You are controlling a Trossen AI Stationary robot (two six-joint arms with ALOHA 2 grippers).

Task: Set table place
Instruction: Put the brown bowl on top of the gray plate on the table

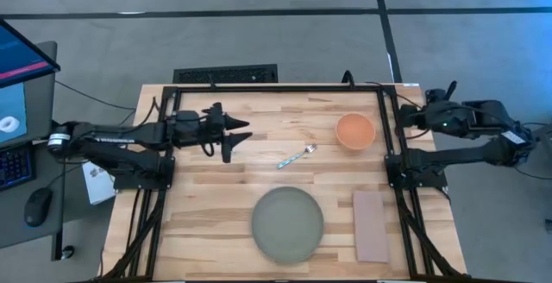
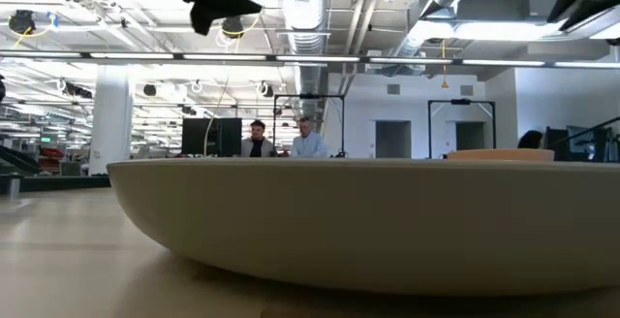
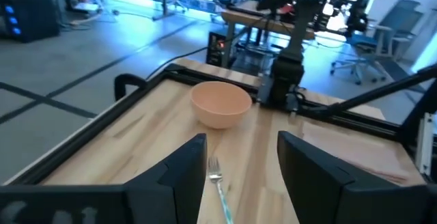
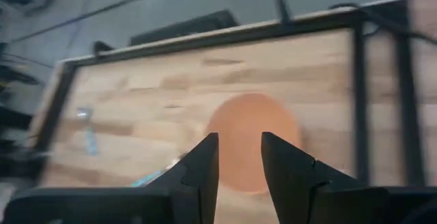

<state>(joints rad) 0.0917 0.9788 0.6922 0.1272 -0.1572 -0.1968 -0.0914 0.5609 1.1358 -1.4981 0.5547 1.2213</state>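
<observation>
The grey-green plate (image 1: 288, 223) lies flat near the table's near edge, and it fills the low view (image 2: 368, 221). The pale pink napkin (image 1: 371, 225) lies flat to its right. The orange bowl (image 1: 355, 131) stands upright toward the far right (image 3: 220, 103) (image 4: 252, 138). One utensil (image 1: 296, 157) with silver fork tines and a blue handle lies mid-table (image 3: 217, 179). A second utensil with a blue handle shows farther left. My left gripper (image 1: 235, 135) (image 3: 242, 138) hovers open over the table's left part, pointing at the fork. My right gripper (image 1: 407, 117) (image 4: 239, 138) hangs open above the right frame, beside the bowl.
A black metal frame (image 1: 276, 88) edges the wooden table (image 1: 216, 188). The right arm's base (image 3: 283, 80) stands to the right of the bowl. A monitor, keyboard and mouse (image 1: 36, 205) sit off the left side. People sit far off in the room (image 2: 283, 142).
</observation>
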